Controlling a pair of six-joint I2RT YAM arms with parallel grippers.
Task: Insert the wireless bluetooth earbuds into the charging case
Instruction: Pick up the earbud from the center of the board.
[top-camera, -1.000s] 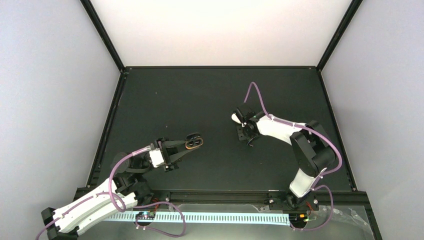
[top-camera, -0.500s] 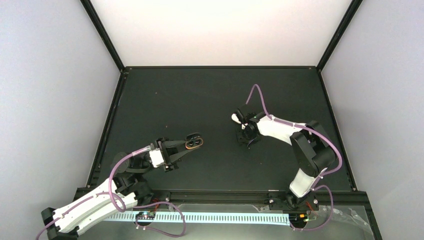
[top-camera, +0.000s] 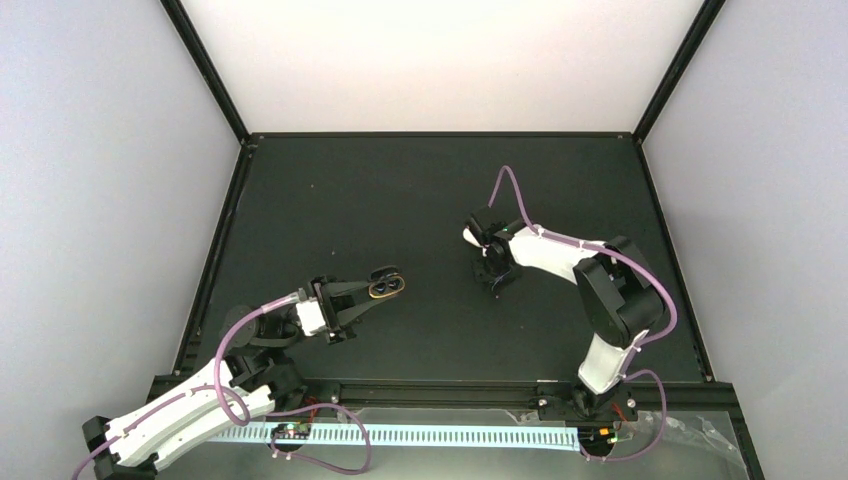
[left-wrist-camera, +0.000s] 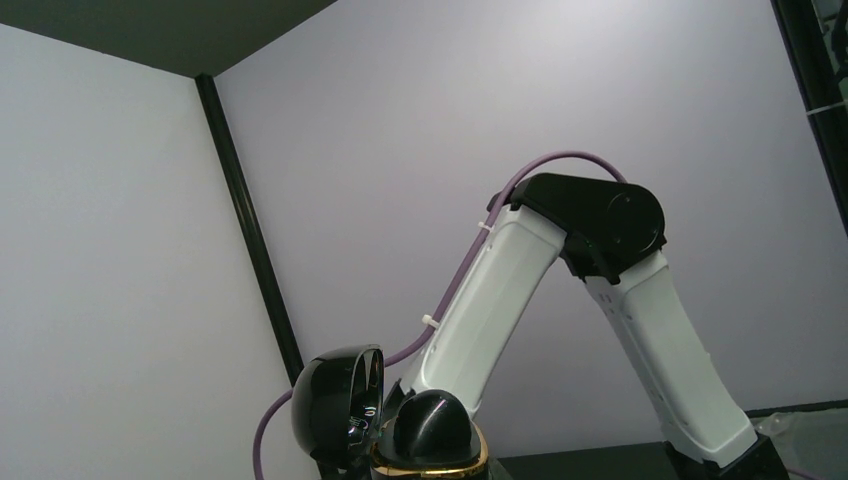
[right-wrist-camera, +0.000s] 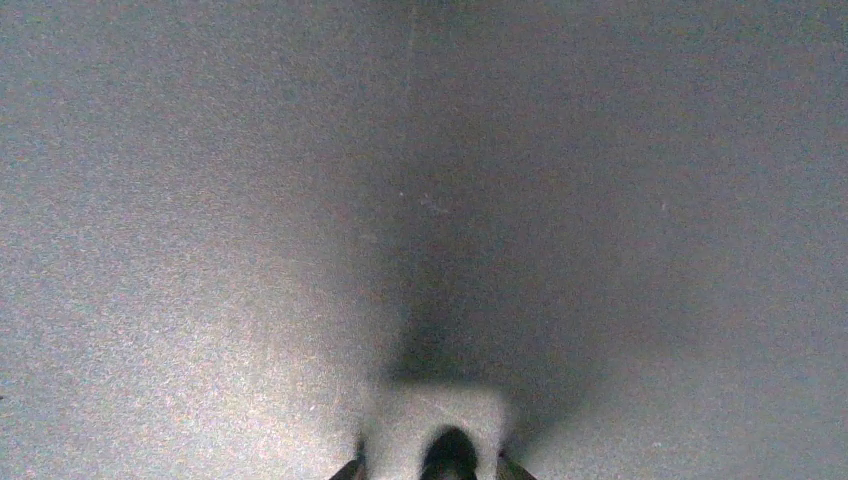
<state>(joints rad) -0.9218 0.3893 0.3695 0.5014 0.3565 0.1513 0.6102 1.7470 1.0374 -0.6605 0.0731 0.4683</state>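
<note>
1. Left gripper (top-camera: 372, 292) is clamped on the charging case (top-camera: 386, 287) over the near-left part of the table (top-camera: 400, 180). The case is dark with a gold rim, lid open, long axis roughly left to right.
2. Right gripper (top-camera: 497, 276) sits low on the table, right of centre. Whether it grips anything cannot be told. A small dark rounded thing between its tips is likely an earbud (right-wrist-camera: 449, 452).
3. The case lies left of the right gripper and nearer the front edge, well apart. The right arm is nearer the bud, so I judge it must carry the bud leftward.
4. No brand or writing is legible.
</note>
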